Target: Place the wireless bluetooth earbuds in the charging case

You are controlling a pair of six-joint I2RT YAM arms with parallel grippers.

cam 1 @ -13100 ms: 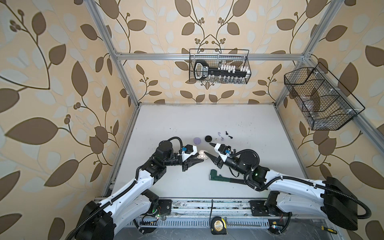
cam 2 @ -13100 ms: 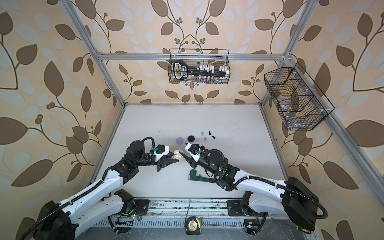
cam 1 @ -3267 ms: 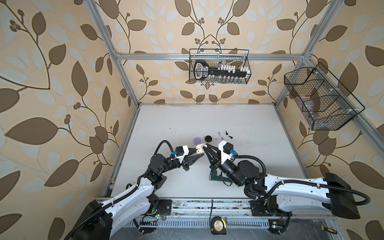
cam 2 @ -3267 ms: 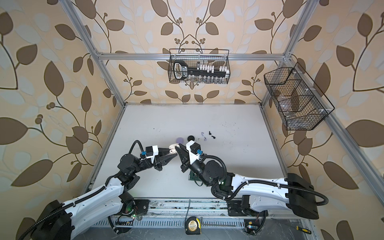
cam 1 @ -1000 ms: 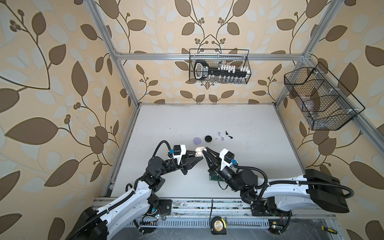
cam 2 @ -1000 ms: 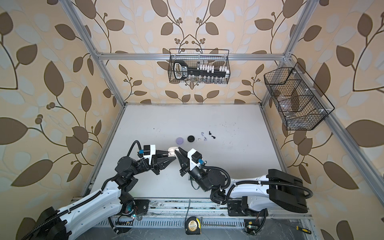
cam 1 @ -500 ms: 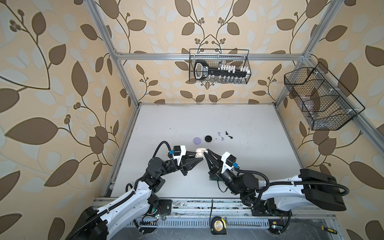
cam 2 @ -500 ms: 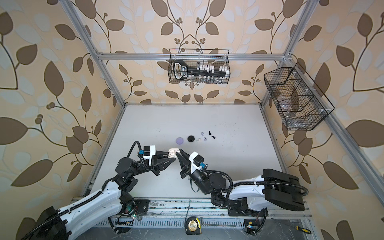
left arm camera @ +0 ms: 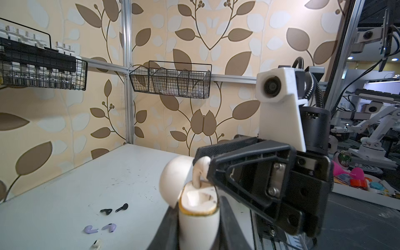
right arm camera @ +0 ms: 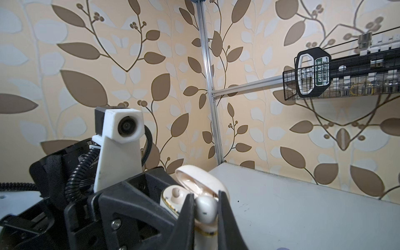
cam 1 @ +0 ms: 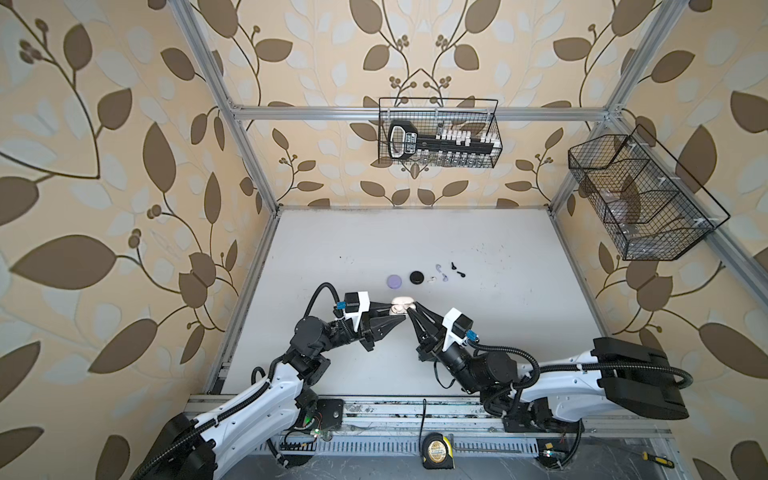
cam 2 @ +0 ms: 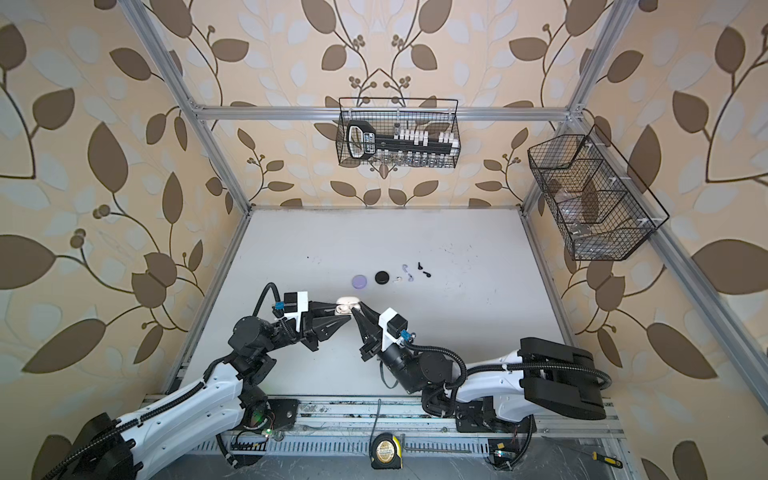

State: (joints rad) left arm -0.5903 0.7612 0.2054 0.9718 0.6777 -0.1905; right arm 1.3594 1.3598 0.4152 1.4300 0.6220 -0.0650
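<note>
Overhead, both top views: the left gripper [cam 1: 395,313] is clamped on the open white charging case [cam 1: 400,306] over the near middle of the table [cam 1: 498,332]. The right gripper [cam 1: 412,309] meets it from the right.
Spares: five loose earbuds [cam 1: 460,274] lie farther off and to the right, beside a lavender case [cam 1: 393,281] and a black case [cam 1: 416,276], well apart from both grippers.
Left wrist view: the white earbud [left arm camera: 200,171] is pinched by its head in the right gripper's narrow jaws. Its stem tip sits in the case's mouth, leaning and not seated. The lid [left arm camera: 171,181] stands open on the far side.
Right wrist view: both fingers [right arm camera: 189,203] press the earbud's bulb, with the case right beneath.
Doing it well: probably square the stem to its socket first, then push straight down gently with the case gripped firmly. Let go only once the head sits flush, clear of the lid.
</note>
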